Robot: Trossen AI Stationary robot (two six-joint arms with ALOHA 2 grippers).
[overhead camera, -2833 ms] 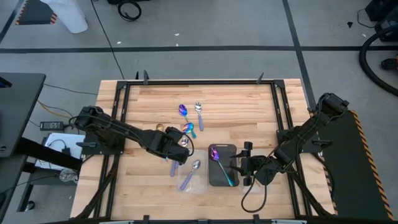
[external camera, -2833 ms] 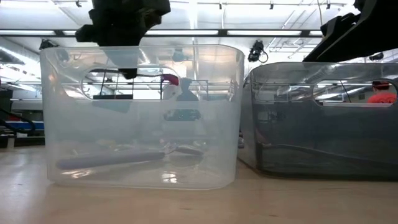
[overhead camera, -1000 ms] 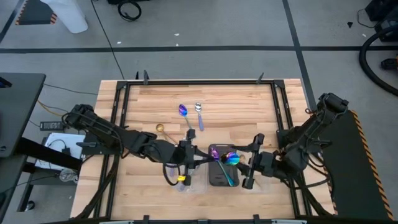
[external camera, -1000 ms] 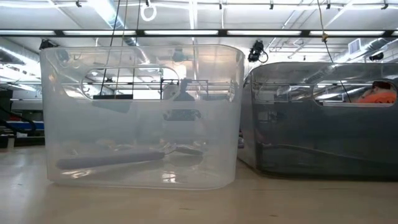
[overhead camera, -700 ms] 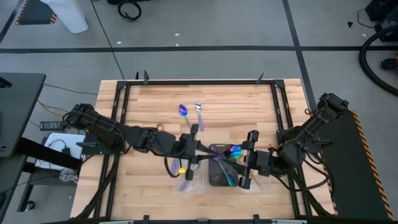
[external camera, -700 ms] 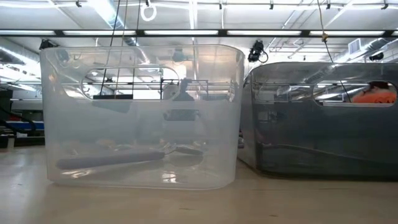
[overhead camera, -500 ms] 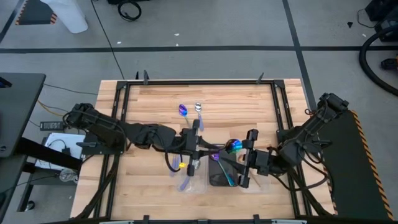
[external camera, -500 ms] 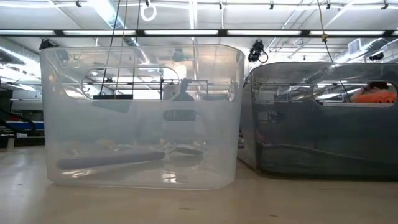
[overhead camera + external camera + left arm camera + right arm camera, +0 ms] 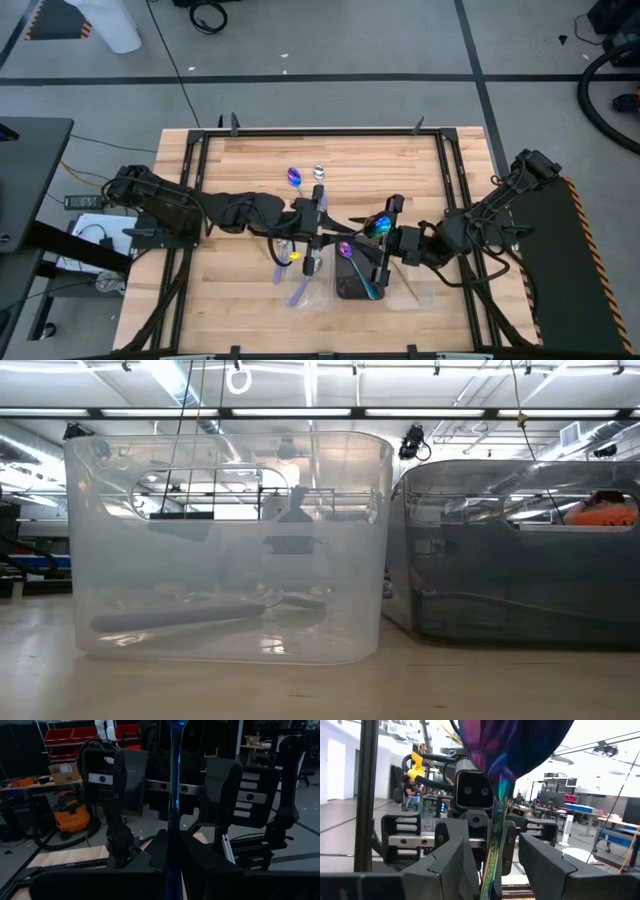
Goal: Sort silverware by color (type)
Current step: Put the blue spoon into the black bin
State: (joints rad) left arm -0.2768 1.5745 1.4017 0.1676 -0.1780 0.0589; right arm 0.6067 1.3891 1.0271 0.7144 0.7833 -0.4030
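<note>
Left gripper [image 9: 322, 222] is clamping the iridescent purple-blue metal spoon [image 9: 376, 226] above the dark rectangular tray [image 9: 352, 285]. Right gripper [image 9: 381, 243], jaws spread wide, is straddling that spoon.

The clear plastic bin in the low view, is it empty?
No, the clear plastic bin has a long-handled spoon lying flat on its bottom, seen through the front wall.

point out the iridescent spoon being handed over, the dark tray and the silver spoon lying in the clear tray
iridescent spoon [image 9: 377, 226], high view, on its bowl between the two grippers
dark tray [image 9: 520, 560], low view, on its front wall
silver spoon [image 9: 190, 615], low view, on its handle, seen through the clear tray's wall
</note>
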